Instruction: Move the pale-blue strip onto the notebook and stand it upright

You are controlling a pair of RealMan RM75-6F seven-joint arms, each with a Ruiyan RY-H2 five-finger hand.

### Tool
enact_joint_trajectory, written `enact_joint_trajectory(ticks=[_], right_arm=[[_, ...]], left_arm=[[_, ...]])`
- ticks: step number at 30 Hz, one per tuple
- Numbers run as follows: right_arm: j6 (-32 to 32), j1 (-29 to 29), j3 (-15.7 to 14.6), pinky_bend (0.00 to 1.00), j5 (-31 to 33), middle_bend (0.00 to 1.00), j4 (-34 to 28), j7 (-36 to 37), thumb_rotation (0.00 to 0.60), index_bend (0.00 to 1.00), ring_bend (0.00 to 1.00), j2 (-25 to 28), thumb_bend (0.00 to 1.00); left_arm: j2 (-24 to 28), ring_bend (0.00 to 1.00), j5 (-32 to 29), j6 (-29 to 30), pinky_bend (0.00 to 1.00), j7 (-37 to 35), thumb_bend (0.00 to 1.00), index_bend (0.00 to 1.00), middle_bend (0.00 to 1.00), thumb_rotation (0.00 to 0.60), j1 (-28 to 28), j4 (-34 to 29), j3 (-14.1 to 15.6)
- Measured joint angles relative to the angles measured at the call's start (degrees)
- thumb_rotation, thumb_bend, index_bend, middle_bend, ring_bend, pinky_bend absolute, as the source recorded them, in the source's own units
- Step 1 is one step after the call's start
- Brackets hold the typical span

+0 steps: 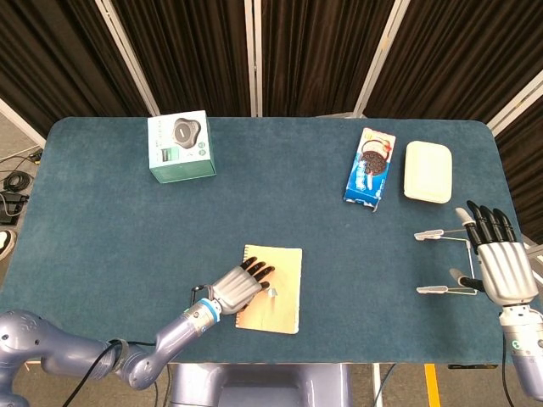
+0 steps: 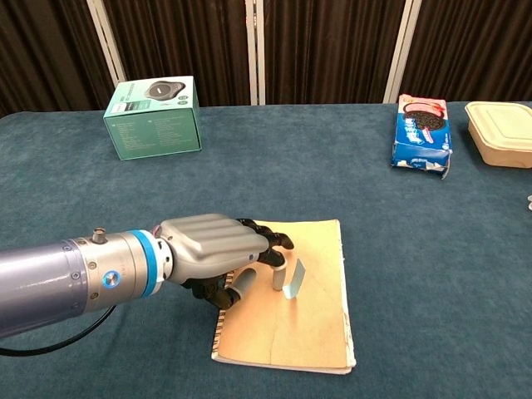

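Pale-blue strip [image 2: 293, 278] stood on edge on the notebook [image 2: 312, 320], low centre of the chest view; in the head view it showed only as a small pale fleck [image 1: 273, 292] on the tan cover. The strip sat in the upper middle of the cover, leaning slightly.

Left hand [image 2: 218, 253] lay over the notebook's left part, knuckles up, dark fingertips [image 2: 279, 242] reaching toward the strip. One pale finger pointed down just beside the strip's left edge; whether it touched the strip could not be told. The hand had nothing in its grasp, fingers loosely bent and apart. Head view placed the same hand [image 1: 238, 285] at lower centre of the frame, its arm running off to the lower left.

Right hand [image 1: 495, 263] was at the right edge of the head view, flat, fingers spread and extended, holding nothing, well apart from the notebook. It hovered beside two thin metal rods [image 1: 442, 235] at the counter's right side.

Counter [image 1: 110, 229] was covered in dark teal cloth. A green box [image 1: 180, 147] sat in the upper left. A blue cookie packet [image 1: 370, 164] lay in the upper right, and a cream lidded container [image 1: 428, 171] lay just beside it to the right. Black curtains hung behind.
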Motion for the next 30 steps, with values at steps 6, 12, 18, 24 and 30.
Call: enact_joint_trajectory(ticks=[6,12,18,24,30], right_arm=[[-0.1,0.0,0.1,0.0,-0.1,0.0,0.0,0.0,0.6,0.09,0.0,0.0,0.0],[-0.2,-0.1,0.2,0.0,0.1,0.0,0.1,0.1,0.6,0.09,0.0,0.0,0.0],[-0.4,-0.1,0.3,0.0,0.2,0.0,0.2,0.1,0.6,0.09,0.0,0.0,0.0],[-0.3,-0.2,0.4,0.0,0.2,0.0,0.3,0.4,0.6,0.09,0.0,0.0,0.0],[-0.2,-0.2,0.5,0.0,0.1,0.0,0.2,0.5,0.6,0.09,0.0,0.1,0.0]], left_arm=[[-0.4,0.0,1.3,0.6,0.0,0.0,0.9,0.29,0.0,0.6,0.6,0.6,-0.1],[-0.1,0.0,4.3,1.1,0.0,-2.0,0.9,0.29,0.0,0.6,1.5,0.2,-0.8],[-0.3,0.0,4.9,-0.3,0.0,-2.0,0.9,0.29,0.0,0.6,1.9,0.6,-0.2],[-0.6,0.0,3.3,-0.7,0.0,-0.6,0.9,0.29,0.0,0.6,1.9,0.9,-0.5],[-0.4,0.0,5.1,-0.3,0.0,-2.6,0.91,0.29,0.0,0.6,2.4,0.6,-1.5]])
